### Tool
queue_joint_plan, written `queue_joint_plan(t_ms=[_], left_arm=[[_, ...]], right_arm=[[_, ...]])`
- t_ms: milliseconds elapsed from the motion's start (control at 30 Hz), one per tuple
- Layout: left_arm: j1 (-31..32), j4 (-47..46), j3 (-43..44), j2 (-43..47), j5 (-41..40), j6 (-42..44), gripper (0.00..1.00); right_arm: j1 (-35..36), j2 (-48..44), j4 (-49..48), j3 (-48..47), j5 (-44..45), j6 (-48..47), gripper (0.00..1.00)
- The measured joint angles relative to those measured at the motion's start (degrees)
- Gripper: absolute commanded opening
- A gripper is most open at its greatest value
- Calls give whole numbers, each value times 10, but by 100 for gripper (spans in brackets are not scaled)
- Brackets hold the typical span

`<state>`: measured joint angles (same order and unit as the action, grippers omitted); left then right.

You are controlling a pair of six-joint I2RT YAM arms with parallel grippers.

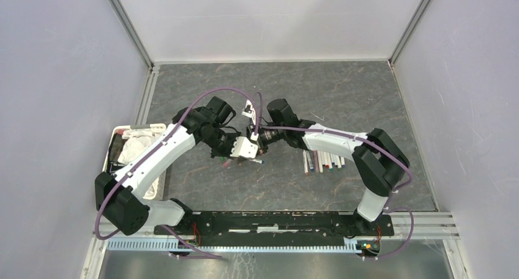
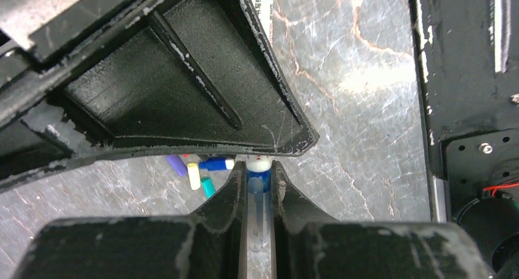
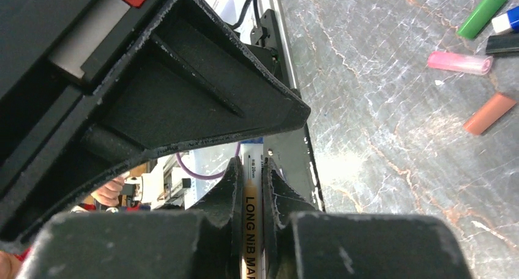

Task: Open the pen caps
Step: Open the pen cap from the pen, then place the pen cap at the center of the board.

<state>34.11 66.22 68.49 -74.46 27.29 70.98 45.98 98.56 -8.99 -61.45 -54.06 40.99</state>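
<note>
— Closest to us, what runs along the near edge?

— Black rail [image 1: 275,221], with both bases bolted on it. From there the left arm [image 1: 162,153] and the right arm [image 1: 336,143] reach over the grey marbled table [image 1: 355,89] and meet near its middle.

— How is the left gripper [image 2: 259,169]?

— Clenched. Its fingers [image 2: 235,190] pinch a clear pen [image 2: 257,184] with a blue band and a white end poking past the fingertips.

— And the right gripper [image 3: 250,166]?

— Also clamped, on a printed barrel [image 3: 250,215] reading LONG NIB; the rest of the wording is cut off. From above, the two grippers sit tip to tip, so close that I cannot tell whether they share one pen.

— Where are the pen caps [image 2: 194,176]?

— Loose on the table. The left wrist camera shows a little cluster just beyond the fingertips: a purple cap [image 2: 176,164], a blue cap [image 2: 215,164] and a teal cap [image 2: 208,187] around a pale one. The right wrist camera shows a green cap [image 3: 481,14], a pink cap [image 3: 459,62] and a brown cap [image 3: 489,114], lying apart from one another.

— And the other pens?

— They lie as a row of pens [image 1: 321,161], side by side, right of the grippers and just on the near side of the right forearm.

— Anything on the left?

— White tray [image 1: 116,135] at the table's left edge, holding crumpled white stuff I cannot identify.
</note>
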Motion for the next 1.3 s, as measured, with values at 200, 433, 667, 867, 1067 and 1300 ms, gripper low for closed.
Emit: queue_joint_plan(t_ms=[200, 433, 667, 867, 1067, 1300], left_arm=[[-7, -6, -3, -22, -39, 0, 2], [-47, -11, -4, -37, 29, 34, 2], [-125, 17, 21, -45, 292, 133, 2], [-124, 12, 3, -33, 176, 134, 2], [-276, -12, -2, -31, -45, 160, 2], [-203, 1, 40, -25, -49, 145, 2]], right_arm=[[-5, 42, 34, -40, -6, -35, 0], [-15, -3, -41, 47, 28, -53, 0], [-17, -198, -247, 253, 160, 0, 0], [-23, -209, -167, 252, 137, -49, 0], [-48, -265, 73, 378, 59, -82, 0], [-46, -244, 117, 316, 33, -97, 0]])
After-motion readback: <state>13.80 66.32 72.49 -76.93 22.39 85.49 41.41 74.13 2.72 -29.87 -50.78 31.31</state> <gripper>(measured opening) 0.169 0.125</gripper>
